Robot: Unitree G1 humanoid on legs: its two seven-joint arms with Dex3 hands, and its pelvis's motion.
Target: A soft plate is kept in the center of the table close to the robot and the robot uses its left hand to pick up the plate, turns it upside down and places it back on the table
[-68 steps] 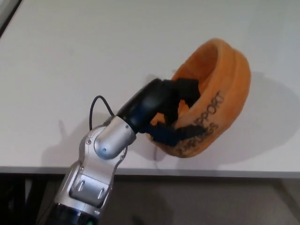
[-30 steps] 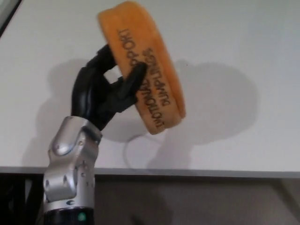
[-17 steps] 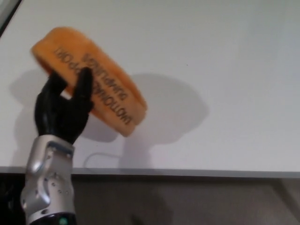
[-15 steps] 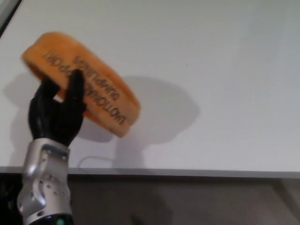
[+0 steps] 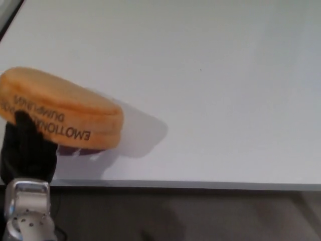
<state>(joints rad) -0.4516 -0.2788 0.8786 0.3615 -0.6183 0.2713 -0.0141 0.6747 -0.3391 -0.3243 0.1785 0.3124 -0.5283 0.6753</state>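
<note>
Clearly the black fingers of the left hand (image 5: 27,150) were pinched on the near left edge of the soft orange plate (image 5: 62,113), one finger (image 5: 22,120) lying up over the printed side wall while the rest of the hand showed plainly on the near side of the plate. From that grip outward, the plate spread to the right and away from the fingers, domed underside facing up and its lettered rim turned toward the camera, so it appeared already inverted. It sat at the left near corner of the white table (image 5: 210,75), close to the front edge and well apart from the table's middle. A dark gap and a shadow under its right side suggested that it hovered just above the surface or rested only lightly; which of the two could not be told.

To finish the step well, the hand would probably need to lower the plate flat, keeping the rim level so the soft body did not fold or tip. Since it hung near the table's edge, setting it a little further inward before the fingers let go seemed the safer choice. The right hand did not show.
</note>
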